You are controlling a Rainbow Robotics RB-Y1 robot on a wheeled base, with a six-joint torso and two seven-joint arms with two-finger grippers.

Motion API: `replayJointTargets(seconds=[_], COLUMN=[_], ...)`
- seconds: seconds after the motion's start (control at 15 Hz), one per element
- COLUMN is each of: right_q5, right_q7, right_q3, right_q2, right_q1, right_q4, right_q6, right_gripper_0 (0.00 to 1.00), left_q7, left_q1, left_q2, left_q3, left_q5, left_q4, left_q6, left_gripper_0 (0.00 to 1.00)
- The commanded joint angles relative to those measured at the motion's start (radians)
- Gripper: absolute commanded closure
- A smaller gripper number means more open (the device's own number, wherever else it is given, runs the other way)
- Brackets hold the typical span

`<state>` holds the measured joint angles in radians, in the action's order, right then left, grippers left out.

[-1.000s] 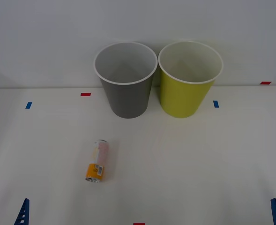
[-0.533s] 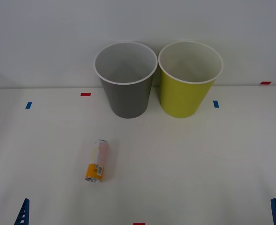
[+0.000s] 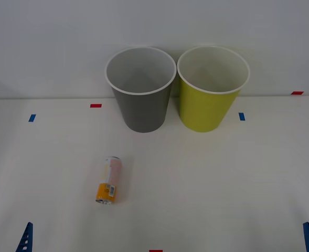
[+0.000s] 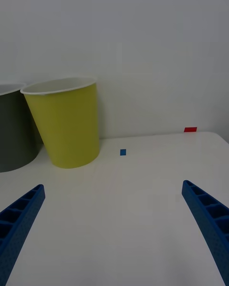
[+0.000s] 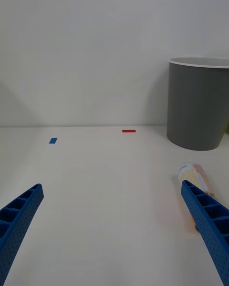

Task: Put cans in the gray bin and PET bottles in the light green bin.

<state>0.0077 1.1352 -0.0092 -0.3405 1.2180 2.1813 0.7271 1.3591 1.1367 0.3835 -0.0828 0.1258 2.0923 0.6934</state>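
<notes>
A slim can (image 3: 109, 180), pale pink with an orange band, lies on its side on the white table, left of centre. In the left wrist view the can (image 5: 196, 175) lies just beyond one finger of my open left gripper (image 5: 112, 186). The gray bin (image 3: 141, 107) and the light green bin (image 3: 206, 111) stand upright side by side at the back, both white inside. My right gripper (image 4: 113, 185) is open over bare table, short of the light green bin (image 4: 67, 128). One blue finger (image 3: 24, 239) shows at the front left edge. PET bottles are out of view.
Small red tape marks (image 3: 95, 105) and blue tape marks (image 3: 241, 116) dot the table. A white wall rises right behind the bins. The gray bin's wall (image 4: 14, 133) touches the edge of the right wrist view.
</notes>
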Motion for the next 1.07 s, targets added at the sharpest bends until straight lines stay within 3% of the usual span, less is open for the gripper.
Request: replayJointTargets(seconds=[0.07,0.6,0.73,1.07], right_q5=[0.0,0.0,0.0,0.0], right_q7=[0.0,0.0,0.0,0.0], right_q3=[0.0,0.0,0.0,0.0], right_q2=[0.0,0.0,0.0,0.0], right_q1=[0.0,0.0,0.0,0.0], right_q4=[0.0,0.0,0.0,0.0], right_q6=[0.0,0.0,0.0,0.0], right_gripper_0=[0.0,0.0,0.0,0.0], left_q7=[0.0,0.0,0.003,0.006], left_q1=[0.0,0.0,-0.04,-0.098], left_q2=[0.0,0.0,-0.014,0.063], left_q3=[0.0,0.0,-0.011,-0.003], left_q5=[0.0,0.0,0.0,0.003], left_q4=[0.0,0.0,-0.06,-0.064], left_q6=[0.0,0.0,-0.011,-0.037], left_gripper_0=[0.0,0.0,0.0,0.0])
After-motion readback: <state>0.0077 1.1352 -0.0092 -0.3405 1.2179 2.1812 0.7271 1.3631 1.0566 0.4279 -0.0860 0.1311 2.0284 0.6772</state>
